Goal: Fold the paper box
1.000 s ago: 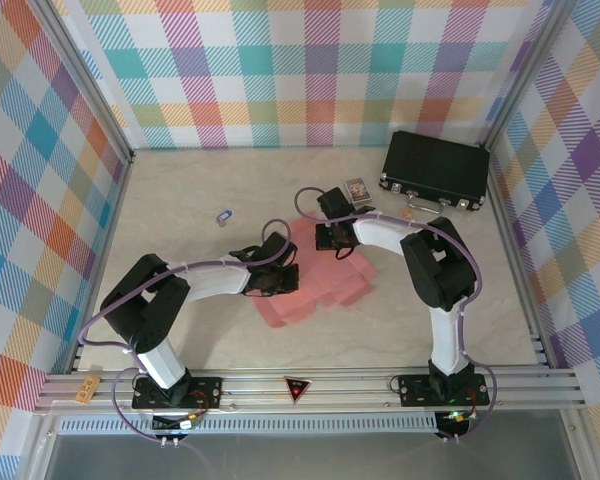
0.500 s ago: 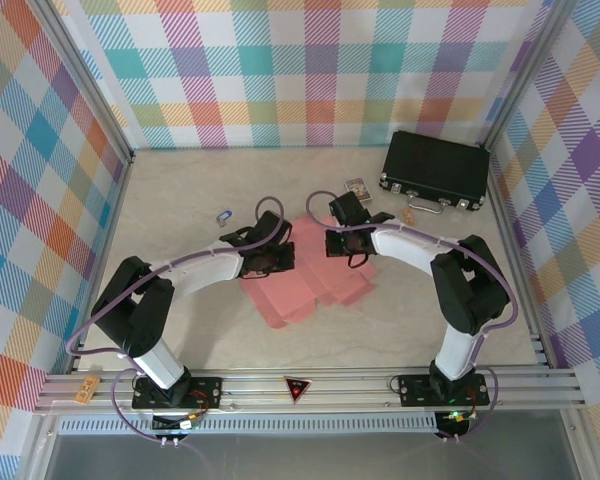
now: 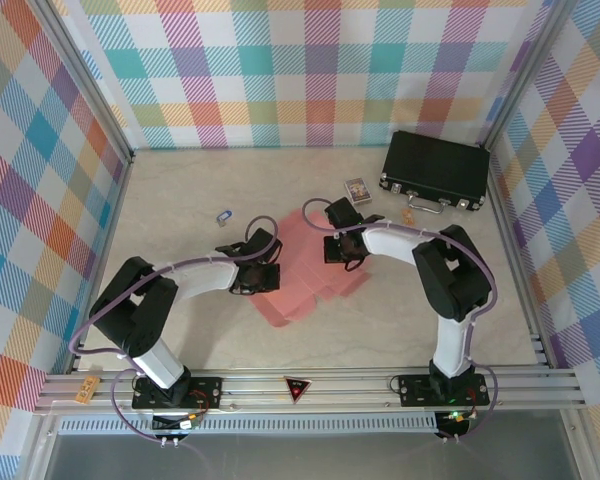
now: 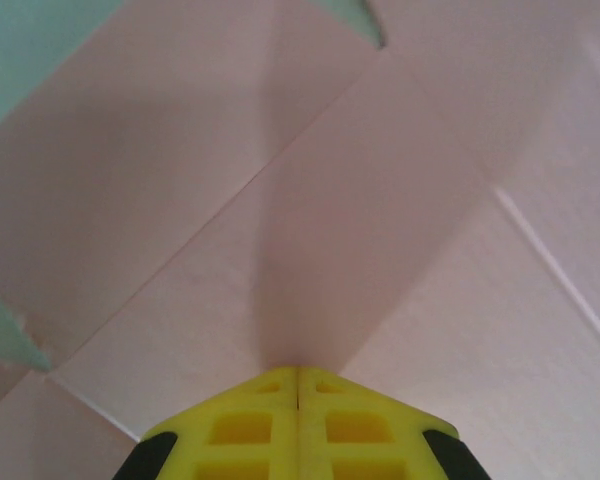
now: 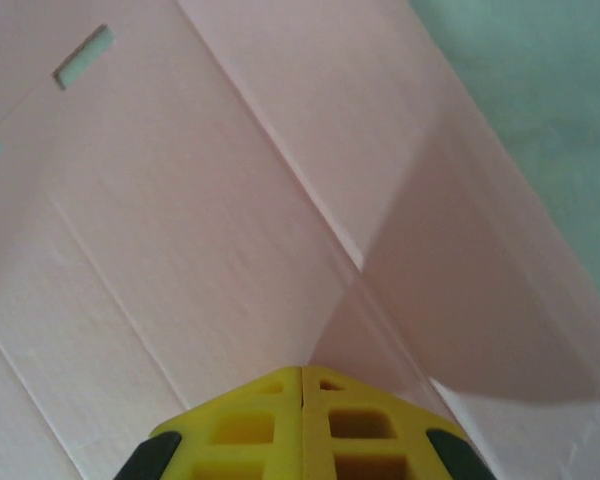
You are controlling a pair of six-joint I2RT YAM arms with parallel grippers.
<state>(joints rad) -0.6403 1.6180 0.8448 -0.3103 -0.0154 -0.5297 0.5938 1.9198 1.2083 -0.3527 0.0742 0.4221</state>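
box (image 3: 300,288): we see it lying flat on the bench (image 3: 180,200)
left gripper (image 4: 298,385): pressed together, tip on the box
right gripper (image 5: 302,380): pressed together, tip on the box

The left fingers (image 4: 230,432) slid leftward on the paper box (image 3: 300,293), the right fingers (image 5: 365,425) rightward.

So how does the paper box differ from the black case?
Colour: the paper box is salmon pink; the black case is black. Shape: the paper box lies as a flat creased sheet with flaps; the black case is a thick block. Place: the paper box is mid-table under the left tool and right tool, both shut; the black case sits at the far right corner, apart from them. Both rest on the table.
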